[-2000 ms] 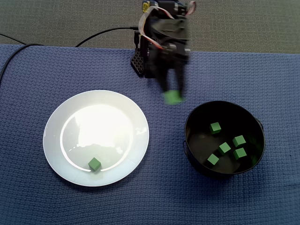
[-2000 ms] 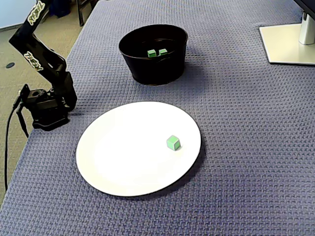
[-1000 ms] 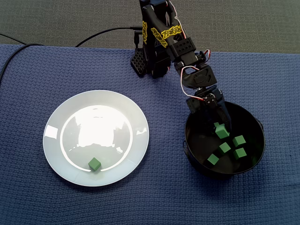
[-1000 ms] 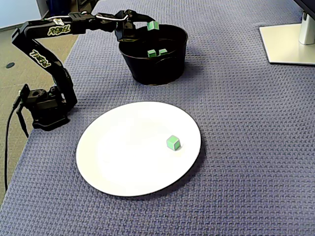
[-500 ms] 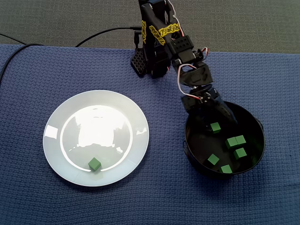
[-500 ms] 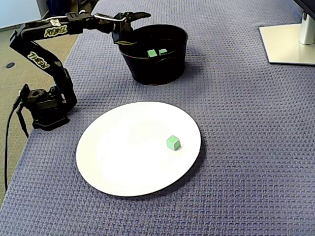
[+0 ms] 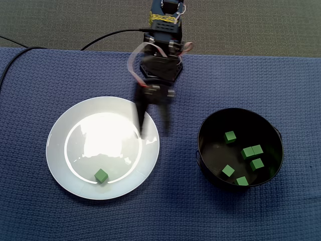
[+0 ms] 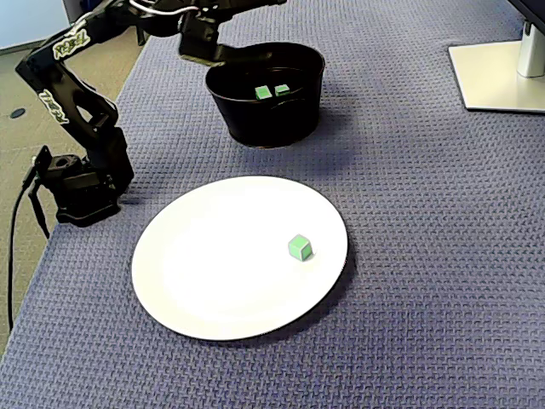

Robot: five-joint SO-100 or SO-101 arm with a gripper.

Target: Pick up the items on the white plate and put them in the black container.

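One green cube (image 7: 101, 175) lies on the white plate (image 7: 60, 125), near its front edge in the top-down fixed view; the angled fixed view shows the cube (image 8: 299, 247) at the right of the plate (image 8: 187, 298). The black container (image 7: 203, 150) holds several green cubes (image 7: 252, 150); two cubes (image 8: 263, 91) show over its rim (image 8: 266, 119) in the angled view. My gripper (image 7: 153, 130) is motion-blurred above the plate's right edge, jaws apart, holding nothing. In the angled view the arm (image 8: 196, 25) reaches along the top edge and the fingertips are in view.
A blue woven cloth (image 7: 165, 216) covers the table. The arm's base (image 8: 81, 183) stands at the cloth's left edge in the angled view. A white monitor foot (image 8: 502, 72) sits at the top right. A black cable (image 7: 110, 34) runs behind the arm.
The gripper carried a green cube over the container, opened and dropped it in. It has since swung out of the container to the plate's right edge, still open.
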